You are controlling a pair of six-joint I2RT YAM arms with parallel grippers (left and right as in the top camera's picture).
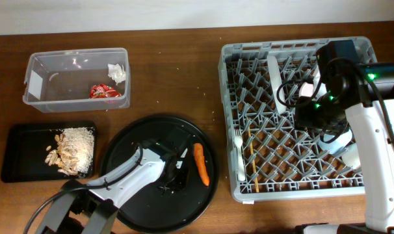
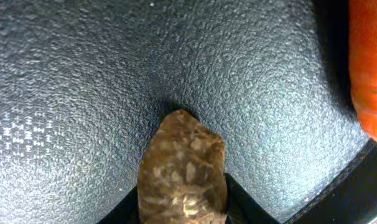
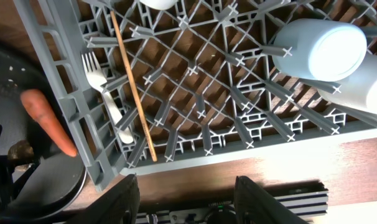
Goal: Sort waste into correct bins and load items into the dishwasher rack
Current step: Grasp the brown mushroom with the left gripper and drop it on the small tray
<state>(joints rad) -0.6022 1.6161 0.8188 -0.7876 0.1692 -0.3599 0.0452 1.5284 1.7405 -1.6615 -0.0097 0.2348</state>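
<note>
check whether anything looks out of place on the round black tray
A whole carrot lies on the round black tray, not in the clear tub or the rectangular black tray like the other waste. Beside it the left gripper pinches a stray brown shell piece.

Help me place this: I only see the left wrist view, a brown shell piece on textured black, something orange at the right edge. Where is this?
Observer: Overhead, the left end effector, gripping that brown shell piece, is down on the large round black tray, beside a whole orange carrot.
Operator: Where are the other shells?
Observer: Beige nut shells and crumbs lie in the shallow black rectangular tray.
Operator: Anything racked?
Observer: A white plastic fork and thin wooden stick lie in the grey plastic dishwasher rack.
</note>
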